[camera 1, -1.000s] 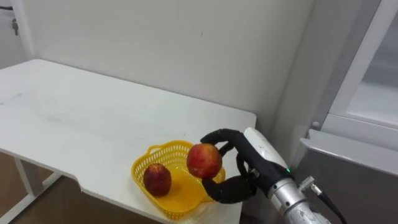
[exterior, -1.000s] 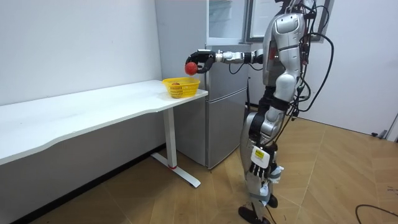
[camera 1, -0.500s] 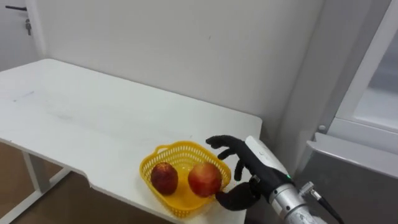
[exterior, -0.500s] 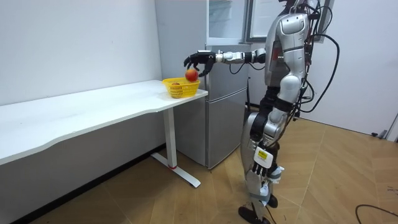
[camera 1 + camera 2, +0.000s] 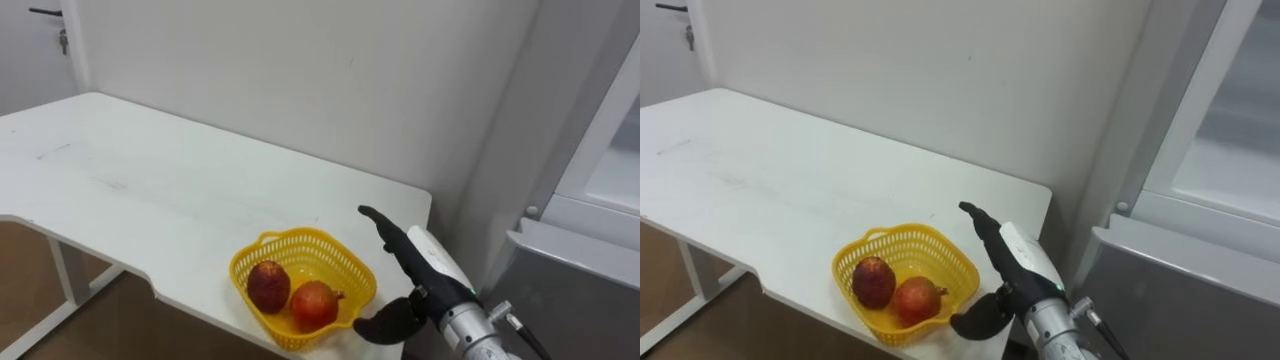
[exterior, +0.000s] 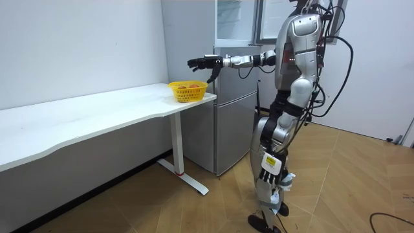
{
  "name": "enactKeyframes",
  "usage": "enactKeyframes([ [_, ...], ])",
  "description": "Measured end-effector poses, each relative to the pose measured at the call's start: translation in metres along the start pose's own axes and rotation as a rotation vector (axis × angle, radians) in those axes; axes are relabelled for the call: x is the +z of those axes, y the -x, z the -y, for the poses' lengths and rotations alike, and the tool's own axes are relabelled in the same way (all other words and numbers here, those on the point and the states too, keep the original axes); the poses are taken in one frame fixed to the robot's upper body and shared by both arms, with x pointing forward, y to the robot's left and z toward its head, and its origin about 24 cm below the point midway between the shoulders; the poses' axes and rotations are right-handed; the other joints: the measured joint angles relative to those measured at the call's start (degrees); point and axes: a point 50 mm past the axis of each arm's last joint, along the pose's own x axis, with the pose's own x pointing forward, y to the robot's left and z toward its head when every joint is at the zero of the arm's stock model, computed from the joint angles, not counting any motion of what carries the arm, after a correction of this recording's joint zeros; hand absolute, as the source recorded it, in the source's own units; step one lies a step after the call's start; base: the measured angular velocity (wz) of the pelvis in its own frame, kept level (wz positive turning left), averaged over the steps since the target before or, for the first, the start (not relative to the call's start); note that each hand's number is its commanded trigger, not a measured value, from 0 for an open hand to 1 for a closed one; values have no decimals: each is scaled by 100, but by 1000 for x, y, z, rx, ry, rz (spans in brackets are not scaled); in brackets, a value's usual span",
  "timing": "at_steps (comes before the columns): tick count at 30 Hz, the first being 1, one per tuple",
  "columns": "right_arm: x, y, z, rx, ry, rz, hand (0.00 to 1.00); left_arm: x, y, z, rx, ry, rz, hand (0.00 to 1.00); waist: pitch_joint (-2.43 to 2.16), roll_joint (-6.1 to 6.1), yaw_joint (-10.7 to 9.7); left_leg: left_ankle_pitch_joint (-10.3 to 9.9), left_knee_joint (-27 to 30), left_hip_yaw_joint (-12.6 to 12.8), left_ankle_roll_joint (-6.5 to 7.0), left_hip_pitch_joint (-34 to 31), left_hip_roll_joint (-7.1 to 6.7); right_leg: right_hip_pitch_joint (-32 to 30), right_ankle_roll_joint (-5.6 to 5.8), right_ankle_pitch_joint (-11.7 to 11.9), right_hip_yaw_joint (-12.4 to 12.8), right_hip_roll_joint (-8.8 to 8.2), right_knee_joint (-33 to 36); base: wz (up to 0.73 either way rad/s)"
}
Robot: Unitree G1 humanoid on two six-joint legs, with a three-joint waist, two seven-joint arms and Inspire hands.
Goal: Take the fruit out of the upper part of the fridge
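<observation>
2 red fruits are seen lying in the yellow basket (image 5: 340,256), touching each other. The darker fruit (image 5: 268,286) lies toward the robot's left, and the brighter fruit (image 5: 314,304) lies toward its right, nearer the front rim. The basket is set at the near right corner of the white table (image 5: 150,170), close to the edge. The right hand (image 5: 420,270) is held just beside the basket's right side, fingers stretched out straight toward the wall and the thumb spread low beneath them — nothing is gripped in it. The grey fridge (image 5: 570,290) is placed just beside the table's right end. In the room view the robot is shown standing upright before the fridge, its right arm stretched out level with the hand raised above the basket. The left hand (image 6: 268,173) is hung low by the thigh, open.
</observation>
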Motion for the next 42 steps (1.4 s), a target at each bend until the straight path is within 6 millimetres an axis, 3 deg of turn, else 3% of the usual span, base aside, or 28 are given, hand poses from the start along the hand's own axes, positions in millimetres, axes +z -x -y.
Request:
enactKeyframes([
  [8, 5, -1, 6, -42, -29, 18, 0, 0, 0, 0, 4, 6, 0, 0, -12, 58, -27, 0, 2, 8, 0, 32, -1, 2, 0, 0, 0, -8, 3, 0],
  [13, 33, -1, 23, -117, -141, 137, 0, 0, 0, 0, 24, 9, 5, 0, -21, 166, -177, 0, 2, 41, 0, 44, 10, -2, 0, 1, 33, -5, 6, -2],
  [19, 81, 9, 45, -201, -229, 369, 0, -7, 1, 4, 17, 12, -5, 0, -88, 275, -455, 0, -96, 228, 0, 171, 52, 2, -3, 3, 232, 32, 19, -16],
  [20, 87, 13, 52, -228, -243, 415, 0, -9, 1, 5, 19, 23, -1, 0, -68, 308, -510, 0, -99, 281, 0, 198, 60, 3, -6, 4, 276, 42, 17, -17],
  [23, 94, 29, 75, -347, -262, 483, 0, -12, 1, 5, 36, 43, 11, 0, -69, 335, -730, 0, -105, 342, 1, 253, 63, 35, -1, 8, 382, 66, 13, -14],
  [25, 93, 39, 85, -416, -281, 503, 0, -16, 1, 9, 41, 60, 3, 0, -90, 405, -842, -1, -113, 444, 1, 308, 69, 60, 3, 22, 436, 70, 10, -26],
  [27, 90, 53, 94, -492, -301, 511, 0, -20, 1, 14, 42, 75, -5, 0, -142, 495, -1013, -9, -142, 553, 13, 382, 73, 91, 10, 25, 553, 69, 23, -26],
  [30, 86, 69, 104, -591, -319, 519, 0, -20, 1, 16, 59, 88, 2, 0, -148, 638, -1183, -22, -330, 706, 28, 526, 104, 5, 11, 24, 695, 123, 119, -27],
  [36, 80, 90, 124, -782, -323, 529, 0, -22, 1, 16, 84, 101, 6, 0, -158, 615, -1518, -21, -329, 928, 25, 573, 152, -1, -11, 35, 891, 181, 103, -19],
  [42, 51, 105, 126, -846, -483, 431, 0, -19, 1, 16, 92, 99, 22, 0, -141, 617, -1779, -26, -329, 1007, 23, 617, 155, -31, -10, 35, 953, 181, 70, -6],
])
